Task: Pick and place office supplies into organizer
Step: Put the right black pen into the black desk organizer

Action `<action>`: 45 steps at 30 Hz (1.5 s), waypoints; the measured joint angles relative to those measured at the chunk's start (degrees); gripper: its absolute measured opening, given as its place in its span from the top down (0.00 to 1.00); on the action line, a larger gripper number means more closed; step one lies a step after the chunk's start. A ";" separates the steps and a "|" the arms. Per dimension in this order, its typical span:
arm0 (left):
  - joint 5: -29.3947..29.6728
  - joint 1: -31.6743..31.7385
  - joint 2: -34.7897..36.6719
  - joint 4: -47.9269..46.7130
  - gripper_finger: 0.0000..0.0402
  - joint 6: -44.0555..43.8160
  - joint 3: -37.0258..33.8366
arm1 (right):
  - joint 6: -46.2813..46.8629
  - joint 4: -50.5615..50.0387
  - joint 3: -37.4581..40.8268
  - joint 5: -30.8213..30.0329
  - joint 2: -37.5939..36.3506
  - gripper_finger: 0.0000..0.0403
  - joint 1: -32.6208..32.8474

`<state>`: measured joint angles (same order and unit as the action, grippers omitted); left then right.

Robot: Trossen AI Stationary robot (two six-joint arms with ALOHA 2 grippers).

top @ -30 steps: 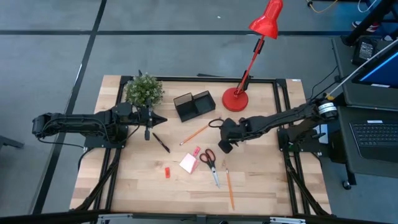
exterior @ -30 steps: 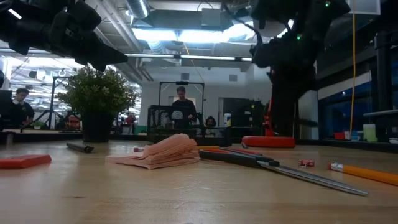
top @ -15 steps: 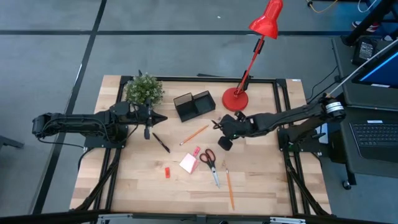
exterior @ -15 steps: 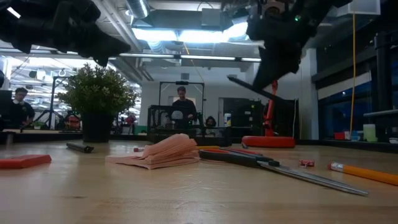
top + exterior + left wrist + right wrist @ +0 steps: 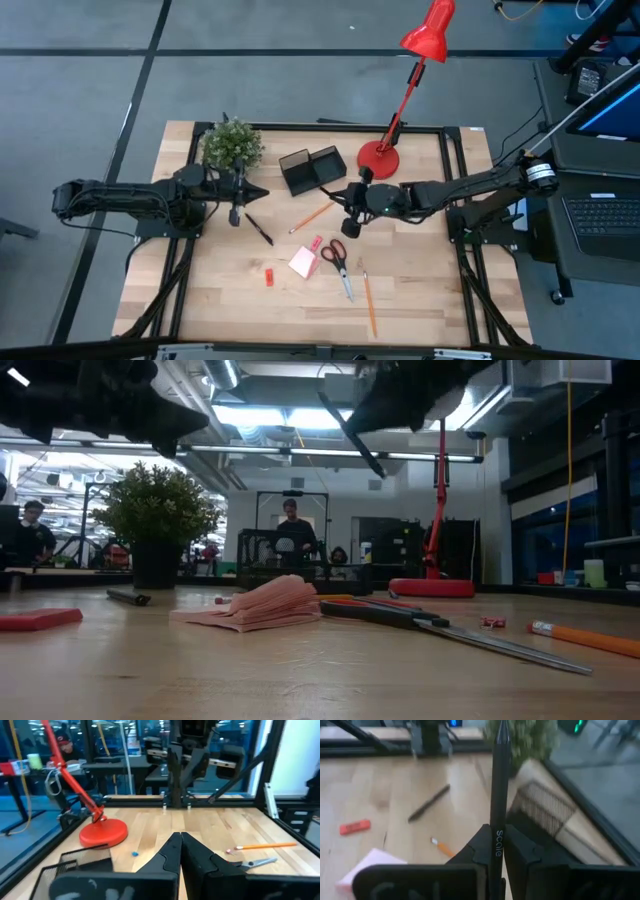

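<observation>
My right gripper (image 5: 352, 203) hangs above the table just near of the black organizer (image 5: 312, 168), shut on a black pen (image 5: 499, 795); the pen also shows slanting high up in the low view (image 5: 350, 432). My left gripper (image 5: 257, 192) is shut and holds nothing, level beside the green plant (image 5: 232, 145). Flat on the table lie a second black pen (image 5: 258, 228), two orange pencils (image 5: 313, 214) (image 5: 369, 303), red-handled scissors (image 5: 338, 262), a note pad (image 5: 303, 262) and two small blocks, red (image 5: 269, 277) and pink (image 5: 316, 243). My right gripper pinches the pen's shaft (image 5: 498, 827) between its two fingers (image 5: 481, 845). The long part of the pen sticks out past the fingertips; its other end is hidden behind the gripper. The pen is tilted and lifted clear of the table.
The red desk lamp's round base (image 5: 378, 160) stands right of the organizer, its stem leaning over the far edge. The plant pot sits at the far left. Bare wood lies along the near edge (image 5: 440, 300). People show in the room beyond the table.
My right gripper has risen and gone toward the organizer, tipping from pointing steeply down to a shallower slant and rolling. The pen in it has gone up with it, well clear of the table, and has swung to a new slant.
</observation>
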<state>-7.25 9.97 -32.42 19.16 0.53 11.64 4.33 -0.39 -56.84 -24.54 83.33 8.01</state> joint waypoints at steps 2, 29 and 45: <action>-0.03 -0.69 0.02 0.35 1.00 0.09 0.00 | -1.82 3.24 0.00 -0.03 0.31 0.91 0.00; 0.03 -4.03 0.02 0.80 0.99 2.89 -0.01 | -8.09 35.90 0.11 7.22 15.07 0.91 -4.56; 0.03 -4.03 0.02 1.27 0.99 3.30 0.00 | -10.89 65.58 0.09 16.85 27.85 0.91 -14.29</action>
<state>-7.22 5.93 -32.40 20.44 3.84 11.64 -6.56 65.19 -56.75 -7.69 111.18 -6.29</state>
